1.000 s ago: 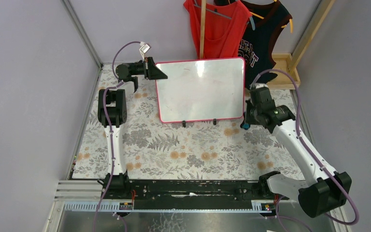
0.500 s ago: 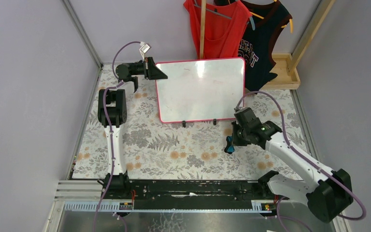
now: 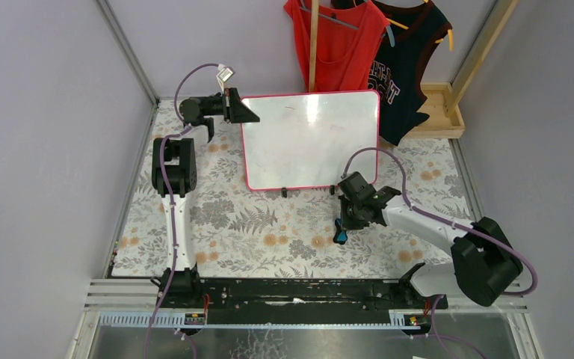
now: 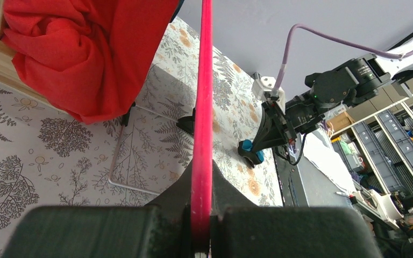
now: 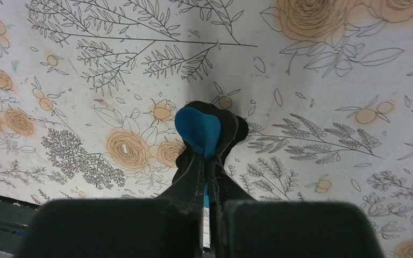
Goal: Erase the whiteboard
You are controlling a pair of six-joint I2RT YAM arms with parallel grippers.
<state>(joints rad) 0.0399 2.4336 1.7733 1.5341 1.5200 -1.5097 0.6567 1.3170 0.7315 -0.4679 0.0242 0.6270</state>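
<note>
Seen from above, the whiteboard is standing at the 12 o'clock end of the floral-cloth desk. It is resting on two small black clip feet, and its glossy white face is looking almost clean. The left tool is reaching in from 9 o'clock and is clenched on the board's upper left edge. Its wrist view is showing the thin red-pink rim edge-on, pinched tight in that grip. The right tool is hanging over the desk at about 5 o'clock from the board, near its lower right corner and apart from it. It is grasping a small blue-and-black eraser, which is pointing down at the cloth; whether the eraser is touching the cloth cannot be told. A red shirt and a dark shirt are hanging behind the board at 12 and 1 o'clock.
</note>
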